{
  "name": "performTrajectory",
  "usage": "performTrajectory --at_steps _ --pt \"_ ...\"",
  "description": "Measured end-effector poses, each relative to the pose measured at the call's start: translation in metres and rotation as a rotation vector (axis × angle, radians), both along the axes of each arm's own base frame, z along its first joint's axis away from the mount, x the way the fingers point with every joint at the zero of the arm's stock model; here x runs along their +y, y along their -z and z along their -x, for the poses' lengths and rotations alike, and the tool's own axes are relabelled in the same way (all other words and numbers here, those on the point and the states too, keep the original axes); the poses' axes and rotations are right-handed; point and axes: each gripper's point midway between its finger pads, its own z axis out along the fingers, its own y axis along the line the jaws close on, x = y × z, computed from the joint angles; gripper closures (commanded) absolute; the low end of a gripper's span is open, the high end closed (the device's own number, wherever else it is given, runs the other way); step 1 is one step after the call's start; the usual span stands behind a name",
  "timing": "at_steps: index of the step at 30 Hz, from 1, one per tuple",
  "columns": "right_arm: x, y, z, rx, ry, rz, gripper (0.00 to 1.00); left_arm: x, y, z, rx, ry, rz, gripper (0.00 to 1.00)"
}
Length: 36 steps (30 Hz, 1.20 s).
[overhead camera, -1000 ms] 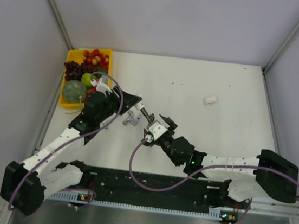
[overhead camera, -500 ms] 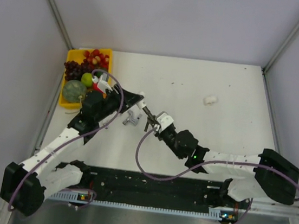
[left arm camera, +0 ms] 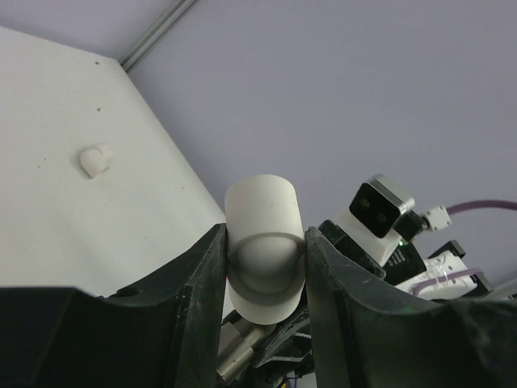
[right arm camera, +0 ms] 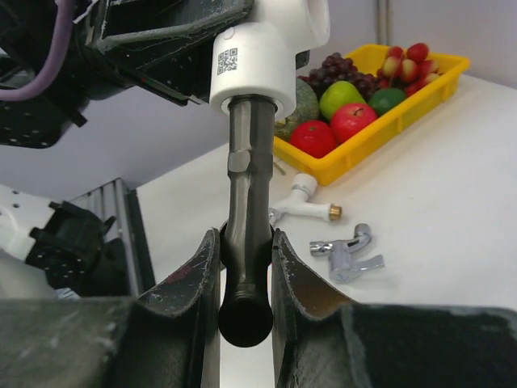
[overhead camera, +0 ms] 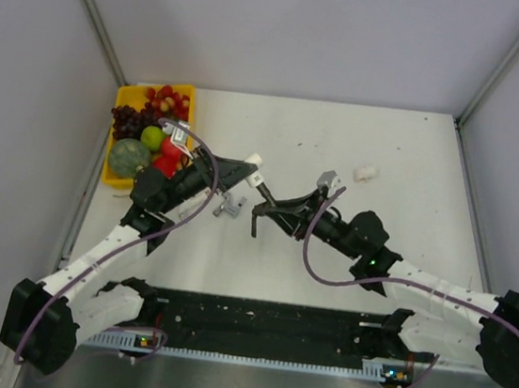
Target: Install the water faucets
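dark grey faucet (right arm camera: 246,186) pinched in the right tool (right arm camera: 246,271), its end in the white fitting (right arm camera: 258,61) the left tool (left arm camera: 265,267) grips; silvery faucet (right arm camera: 347,252) and white-bodied faucet (right arm camera: 300,202) lie on the worktop (right arm camera: 436,202).

Top view, table (overhead camera: 417,147) centre taken as dial. Tray (overhead camera: 113,175) set at 10 o'clock, in far-left corner; toy fruit (overhead camera: 131,157) heaped in it. Loose fitting (overhead camera: 365,174) found at 2 o'clock, well apart from rest. Left of centre, fitting (overhead camera: 255,159) clasped by left gripper (overhead camera: 250,164); held faucet (overhead camera: 262,185) joined to it at its 5 o'clock, pinched by right gripper (overhead camera: 271,199). Second faucet (overhead camera: 230,206) laid on table at joint's 7 o'clock, near left arm (overhead camera: 111,242). Third faucet (right arm camera: 300,202), seen from right wrist, laid between second faucet and tray.
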Motion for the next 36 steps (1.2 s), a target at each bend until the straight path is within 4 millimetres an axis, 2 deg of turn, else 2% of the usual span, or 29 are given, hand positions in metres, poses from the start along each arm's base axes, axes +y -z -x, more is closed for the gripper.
performTrajectory --at_steps 5,8,9,11,12,14,17,21,29,36 --pt "-0.001 -0.006 0.013 0.072 -0.101 -0.064 1.00 -0.003 -0.009 0.016 -0.119 0.061 0.004 0.92" --pt "-0.002 -0.011 0.019 0.097 -0.154 -0.092 1.00 -0.005 -0.016 0.024 -0.188 0.095 0.002 0.83" --pt "-0.003 -0.013 0.021 0.101 -0.172 -0.101 1.00 -0.006 -0.019 0.027 -0.214 0.106 0.004 0.76" --pt "-0.003 -0.016 0.024 0.100 -0.198 -0.111 1.00 -0.007 -0.024 0.031 -0.253 0.122 0.006 0.57" --pt "-0.003 -0.016 0.025 0.101 -0.205 -0.109 1.00 -0.007 -0.025 0.033 -0.269 0.131 0.004 0.51" --pt "-0.003 -0.015 0.027 0.100 -0.213 -0.099 1.00 -0.008 -0.024 0.035 -0.284 0.137 -0.007 0.42" --pt "-0.004 -0.012 0.032 0.098 -0.234 -0.064 1.00 -0.008 -0.019 0.032 -0.290 0.123 -0.032 0.34" --pt "-0.004 -0.009 0.035 0.095 -0.250 -0.018 1.00 -0.008 -0.014 0.029 -0.286 0.116 -0.070 0.31" --pt "-0.002 -0.011 0.039 0.076 -0.275 0.005 1.00 -0.016 -0.027 0.035 -0.302 0.191 -0.112 0.28" --pt "-0.005 -0.003 0.035 0.086 -0.247 0.039 1.00 -0.023 -0.010 0.043 -0.233 0.288 -0.164 0.25"
